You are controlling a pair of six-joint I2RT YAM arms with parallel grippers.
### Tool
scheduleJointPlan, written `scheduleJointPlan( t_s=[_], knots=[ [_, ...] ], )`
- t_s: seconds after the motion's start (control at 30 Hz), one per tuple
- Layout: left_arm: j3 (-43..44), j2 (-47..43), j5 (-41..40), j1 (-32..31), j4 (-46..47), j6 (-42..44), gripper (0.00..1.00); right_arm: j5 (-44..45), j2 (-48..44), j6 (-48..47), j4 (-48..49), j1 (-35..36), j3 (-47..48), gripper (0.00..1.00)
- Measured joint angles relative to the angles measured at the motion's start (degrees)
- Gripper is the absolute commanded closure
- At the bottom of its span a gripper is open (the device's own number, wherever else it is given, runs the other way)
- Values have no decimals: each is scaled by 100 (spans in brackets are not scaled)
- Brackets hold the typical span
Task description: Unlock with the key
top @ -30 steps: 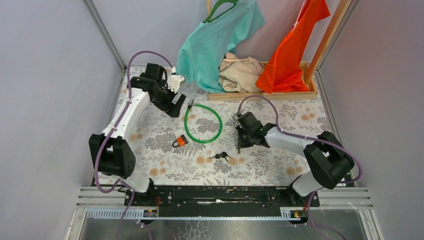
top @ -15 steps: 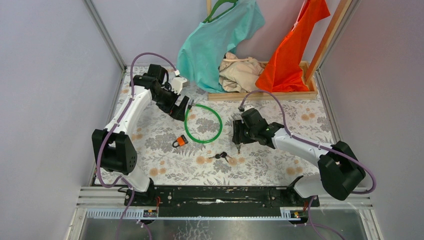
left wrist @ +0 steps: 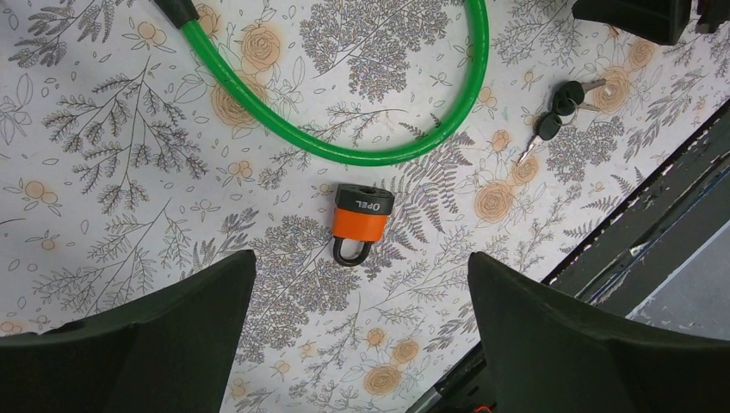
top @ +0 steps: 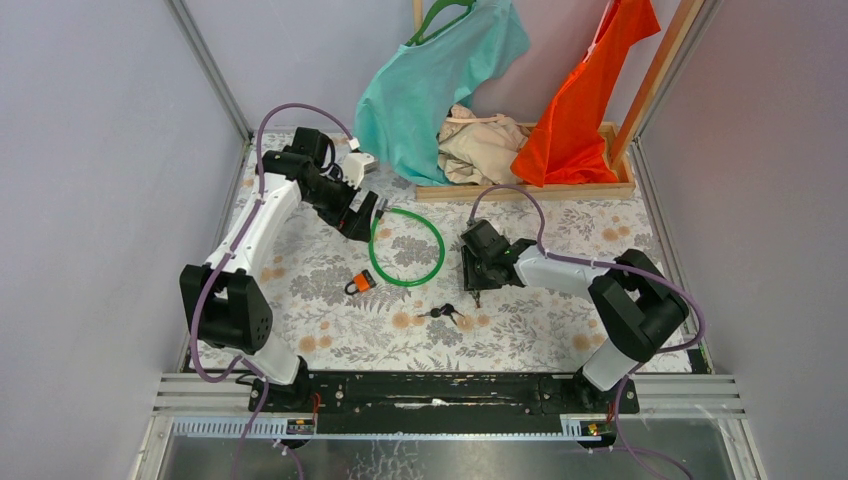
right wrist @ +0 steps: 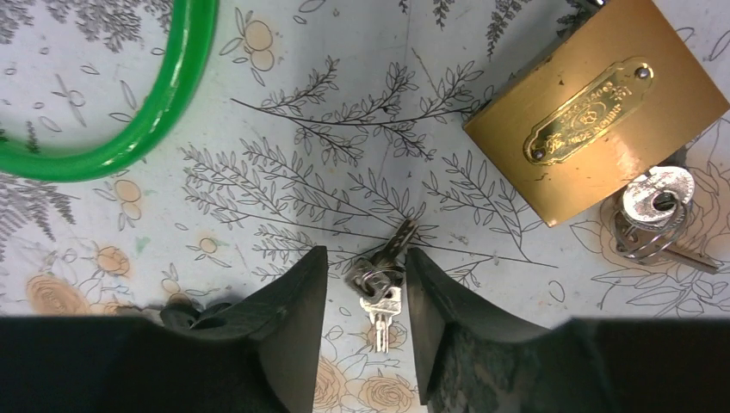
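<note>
My right gripper (right wrist: pixel 366 284) is low over the table, open, its jaws standing either side of a small bunch of silver keys (right wrist: pixel 380 291) that lies flat. One finger (right wrist: pixel 439 318) is close against the bunch, while a gap shows at the other side. A brass padlock (right wrist: pixel 594 107) lies just beyond, a second ring of keys (right wrist: pixel 656 213) by its corner. An orange padlock (left wrist: pixel 362 222) lies shut on the floral cloth, below my open, empty left gripper (left wrist: pixel 361 318). Black-headed keys (left wrist: pixel 558 107) lie to its right.
A green cable lock (top: pixel 405 246) loops between the two arms. At the back, a wooden tray (top: pixel 520 190) holds teal, beige and orange clothes. A black rail (top: pixel 440 392) runs along the near edge. My left gripper (top: pixel 365 222) hovers by the cable's end.
My right gripper was shut a second ago; its jaws now stand apart around the silver keys. The right elbow swung in toward the centre. The left arm barely moved.
</note>
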Motion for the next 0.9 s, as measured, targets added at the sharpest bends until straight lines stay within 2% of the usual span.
scheduleJointPlan(
  t_s=[0.17, 0.43, 0.47, 0.53, 0.6, 0.9],
  knots=[
    [22, -28, -13, 0, -4, 33, 0, 197, 96, -68, -107, 87, 70, 63],
    [131, -28, -24, 0, -48, 50, 0, 470, 166, -260, -393, 251, 201, 59],
    [153, -28, -24, 0, -66, 50, 0, 501, 175, -286, -424, 278, 212, 62],
    [195, -28, -24, 0, -74, 52, 0, 564, 197, -334, -461, 328, 232, 78],
    [205, -28, -24, 0, -79, 52, 0, 625, 216, -385, -487, 352, 243, 90],
    [254, -28, -28, 0, -151, 74, 0, 654, 258, -463, -527, 356, 297, 100]
  ],
)
